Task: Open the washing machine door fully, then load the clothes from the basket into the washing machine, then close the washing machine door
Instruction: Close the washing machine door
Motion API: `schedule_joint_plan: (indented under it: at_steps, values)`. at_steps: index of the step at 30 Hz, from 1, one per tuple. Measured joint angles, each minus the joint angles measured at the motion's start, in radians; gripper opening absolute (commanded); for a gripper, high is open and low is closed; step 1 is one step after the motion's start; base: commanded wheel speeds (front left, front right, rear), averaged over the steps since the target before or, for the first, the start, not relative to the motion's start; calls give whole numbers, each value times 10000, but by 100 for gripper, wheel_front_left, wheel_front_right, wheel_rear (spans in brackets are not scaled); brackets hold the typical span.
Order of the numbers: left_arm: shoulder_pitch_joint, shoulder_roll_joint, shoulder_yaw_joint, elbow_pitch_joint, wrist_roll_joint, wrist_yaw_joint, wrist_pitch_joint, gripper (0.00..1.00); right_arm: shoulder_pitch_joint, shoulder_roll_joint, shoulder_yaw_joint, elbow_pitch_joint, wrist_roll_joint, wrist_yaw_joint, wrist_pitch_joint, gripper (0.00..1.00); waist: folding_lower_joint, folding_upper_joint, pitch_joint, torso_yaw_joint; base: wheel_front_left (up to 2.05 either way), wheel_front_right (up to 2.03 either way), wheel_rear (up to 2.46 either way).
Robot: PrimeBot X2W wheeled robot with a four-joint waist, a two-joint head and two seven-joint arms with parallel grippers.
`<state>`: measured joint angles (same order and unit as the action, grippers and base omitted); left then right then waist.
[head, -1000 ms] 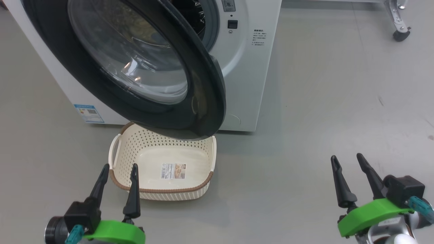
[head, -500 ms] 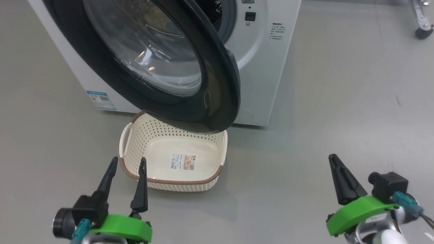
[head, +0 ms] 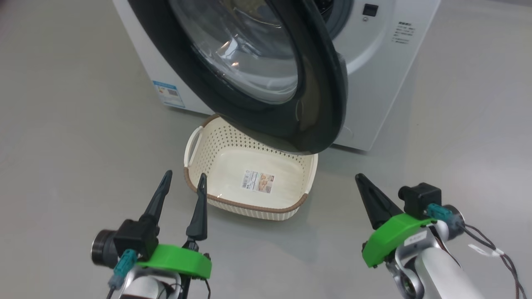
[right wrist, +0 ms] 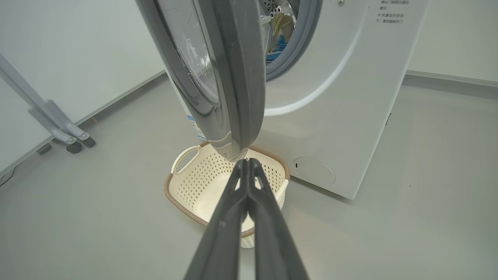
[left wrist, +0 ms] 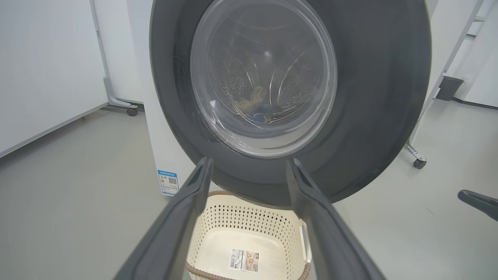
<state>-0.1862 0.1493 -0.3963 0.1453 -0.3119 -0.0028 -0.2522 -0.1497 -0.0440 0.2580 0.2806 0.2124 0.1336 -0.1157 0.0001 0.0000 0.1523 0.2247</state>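
The washing machine (head: 386, 62) has its door (head: 320, 104) standing partly open, the glossy black rim hanging over the back of the basket (head: 253, 205). Nothing lies in the basket but its label sticker. Cream-yellow and blue clothes (right wrist: 278, 35) lie inside the drum; they also appear through the door glass (left wrist: 255, 103). My left gripper (head: 185, 174) is open at the basket's near left corner, pointing at the door (left wrist: 373, 97). My right gripper (head: 359, 177) is shut on nothing, right of the basket; its tip (right wrist: 246, 161) is just below the door's lower edge (right wrist: 241, 77).
A blue energy sticker (head: 168, 93) marks the machine's lower left. Wheeled stand legs stand on the grey floor to either side (right wrist: 66, 132) (left wrist: 418, 161). A dark bin (left wrist: 449, 87) sits by the far wall. Open floor lies in front of the machine.
The head camera has turned, so the machine and basket sit further right in the picture. My right gripper's fingers, apart a second ago, have come together. The left gripper stays open.
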Motion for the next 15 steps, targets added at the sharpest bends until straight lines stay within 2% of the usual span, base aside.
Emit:
schedule_joint_plan:
  at_steps: [6,15]
  values:
    - [-657,-424,-67,8,230,-301,-27,100,-1296,-56,631,1177,13,0,-245,0,1,0,567,631,0,0,0]
    - [-1147,-886,-161,63,566,-594,-27,100,-3162,-121,809,2675,-132,0,-734,0,1,0,1308,1496,0,0,0]
